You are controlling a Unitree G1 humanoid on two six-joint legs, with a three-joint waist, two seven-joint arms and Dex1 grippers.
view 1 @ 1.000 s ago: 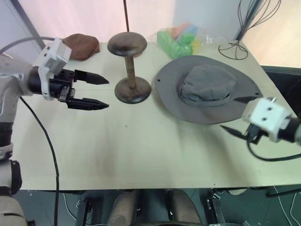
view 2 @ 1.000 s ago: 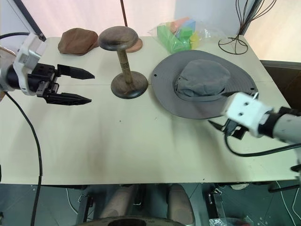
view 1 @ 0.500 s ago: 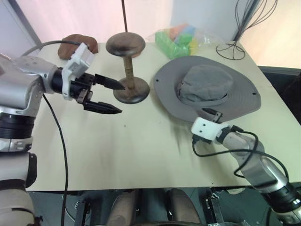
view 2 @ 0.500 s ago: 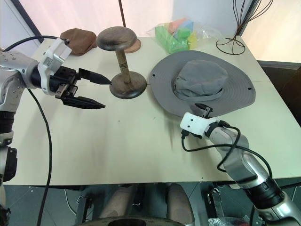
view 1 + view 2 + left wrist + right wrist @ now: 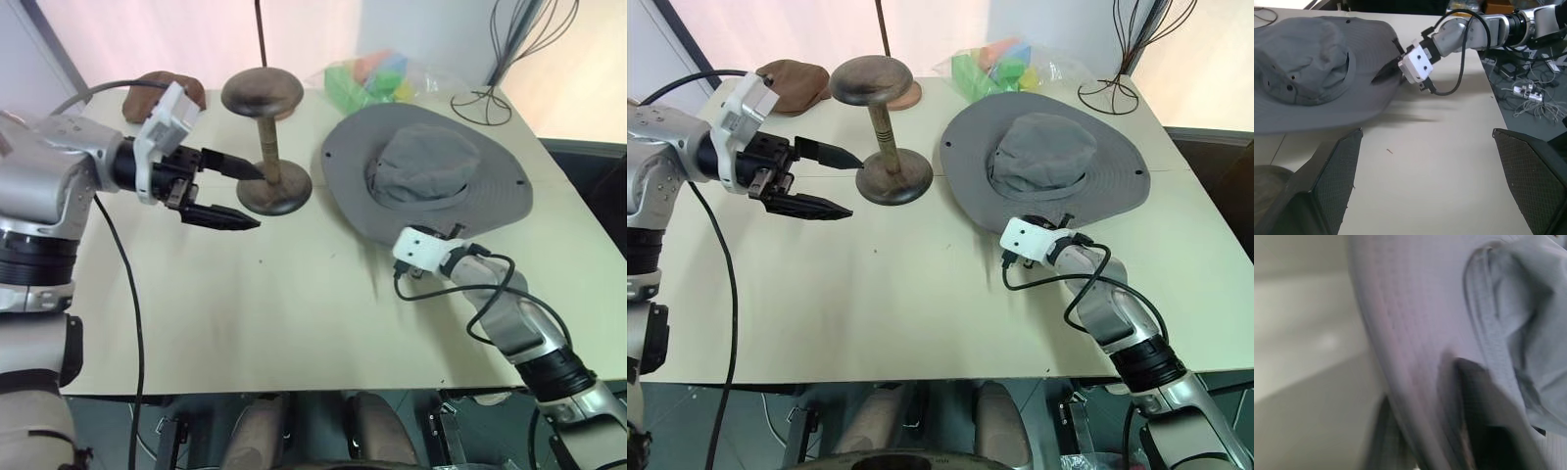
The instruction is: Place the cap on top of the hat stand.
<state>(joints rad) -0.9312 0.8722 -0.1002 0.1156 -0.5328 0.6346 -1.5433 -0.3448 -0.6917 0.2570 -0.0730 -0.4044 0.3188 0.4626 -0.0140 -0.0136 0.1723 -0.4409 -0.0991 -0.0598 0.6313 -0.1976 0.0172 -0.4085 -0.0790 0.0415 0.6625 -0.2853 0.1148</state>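
The cap, a grey wide-brimmed sun hat with a soft crown, band and small eyelets, lies on the right half of the pale counter, its near brim lifted off the surface. The right gripper reaches in from the near right; its jaws are closed on that near brim edge, one finger above the fabric and one beneath, as seen in the right wrist view and from the left wrist camera. The hat stand, dark brown wood with a domed top, thin turned stem and round base, stands upright just left of the cap, with a narrow strip of counter between base and brim. The left gripper is at the left of the stand, pointing right, jaws spread wide and holding nothing; the far fingertip lies close to the stem, the near one just beside the base. Behind the stand, a small brown flat cap rests at the far left. A clear bag of green and coloured blocks sits at the far centre, and a black wire stand at the far right.
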